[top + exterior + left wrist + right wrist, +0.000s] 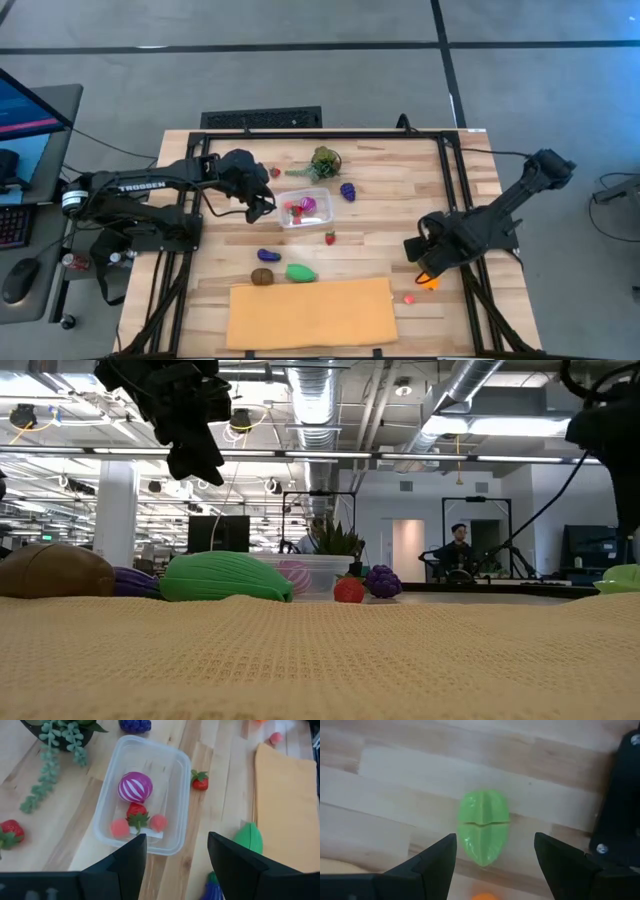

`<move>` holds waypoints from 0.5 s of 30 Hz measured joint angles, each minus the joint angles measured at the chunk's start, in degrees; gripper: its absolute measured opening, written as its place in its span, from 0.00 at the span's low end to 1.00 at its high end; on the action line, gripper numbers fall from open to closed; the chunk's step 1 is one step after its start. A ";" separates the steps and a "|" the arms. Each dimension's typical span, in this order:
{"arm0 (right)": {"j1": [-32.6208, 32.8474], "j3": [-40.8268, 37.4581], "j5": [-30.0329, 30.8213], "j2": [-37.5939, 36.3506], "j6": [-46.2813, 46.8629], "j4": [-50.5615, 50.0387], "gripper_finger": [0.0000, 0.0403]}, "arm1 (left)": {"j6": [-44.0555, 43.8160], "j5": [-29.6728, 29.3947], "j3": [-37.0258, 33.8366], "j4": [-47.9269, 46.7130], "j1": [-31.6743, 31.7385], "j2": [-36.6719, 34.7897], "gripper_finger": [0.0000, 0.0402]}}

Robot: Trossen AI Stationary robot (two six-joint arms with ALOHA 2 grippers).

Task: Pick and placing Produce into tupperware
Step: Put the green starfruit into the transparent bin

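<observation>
The clear tupperware (142,795) sits mid-counter (400,200) holding a pink-striped ball (135,787), a strawberry (137,815) and two pink pieces. The left gripper (175,857) hovers above, spread and empty. The right gripper (495,855), spread, hangs over a green piece (484,826).

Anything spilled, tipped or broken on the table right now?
Nothing looks spilled or tipped. The tupperware sits flat and upright with a striped pink piece, a strawberry and two small pink pieces inside. Other produce lies loose on the wood, as expected mid-sort. The light green piece under the right gripper has a dark, crack-like line across its middle.
</observation>
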 joint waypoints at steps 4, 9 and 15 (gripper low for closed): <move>-0.02 0.00 -0.03 3.16 0.02 2.58 0.65 | 0.10 0.00 0.00 0.00 0.00 0.00 0.50; -0.02 0.00 -0.55 6.33 0.06 4.13 0.65 | 0.12 0.00 0.00 0.02 0.00 0.00 0.50; -1.26 -0.01 -1.34 9.89 -0.73 6.67 0.65 | 0.12 0.00 -0.02 0.00 0.00 0.00 0.50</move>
